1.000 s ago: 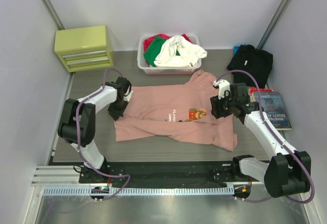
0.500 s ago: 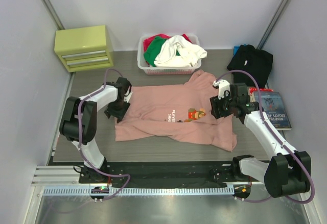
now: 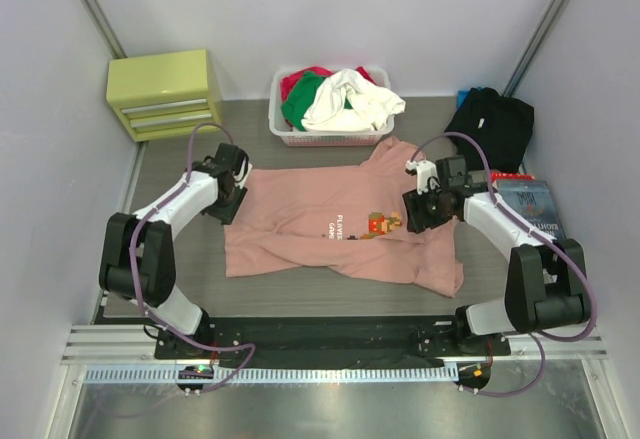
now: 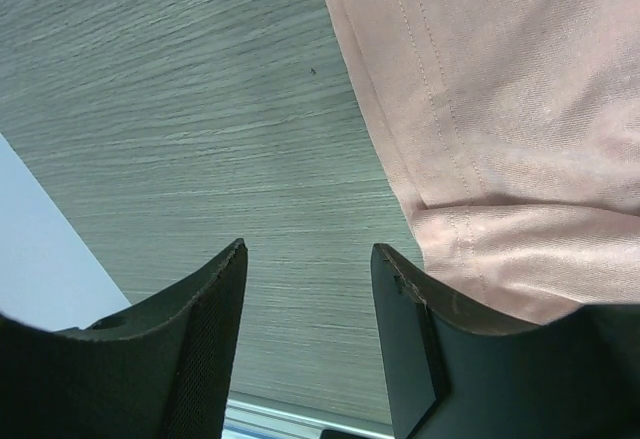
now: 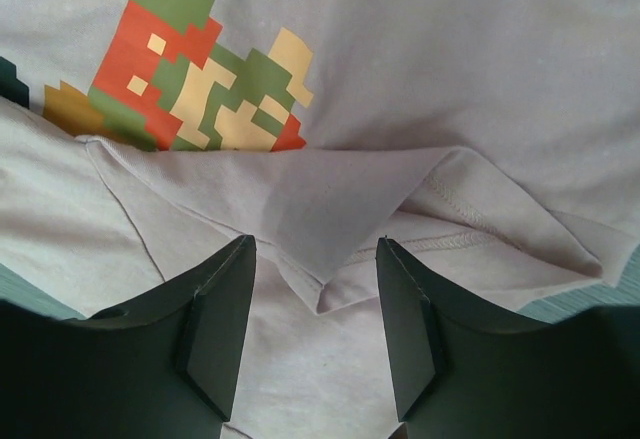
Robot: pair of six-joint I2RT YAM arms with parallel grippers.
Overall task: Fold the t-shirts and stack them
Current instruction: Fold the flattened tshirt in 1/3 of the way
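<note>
Grey wood-grain tabletop point(image 3: 170, 289) runs between pale walls point(image 3: 400, 19). The salmon-pink t-shirt point(image 3: 300, 229) lies spread across the middle of it, print side up and rumpled along its near edge. The black t-shirt point(image 3: 490, 124) sits heaped at the far right, well apart from your left gripper. Your left gripper point(image 4: 308, 254) has its fingers apart with nothing between them: bare table lies under the gap, and the pink shirt's double-stitched hem point(image 4: 400, 119) runs just outside the finger on the right of the wrist view. Your right gripper point(image 5: 315, 249) is also parted and empty; a pointed flap point(image 5: 320, 219) of doubled cloth lies just ahead of its gap, with the pixel print point(image 5: 190, 69) beyond the finger on the left of that view. Expect the shirt to be light, limp and sturdy. It will likely sag, drag on the wood and wrinkle, and a pinch on the flap may catch two layers. Take hold on stitched edges, the hem or a sleeve seam, where the thicker cloth should slip less. On the left, that means bringing the hem inside the gap first.
</note>
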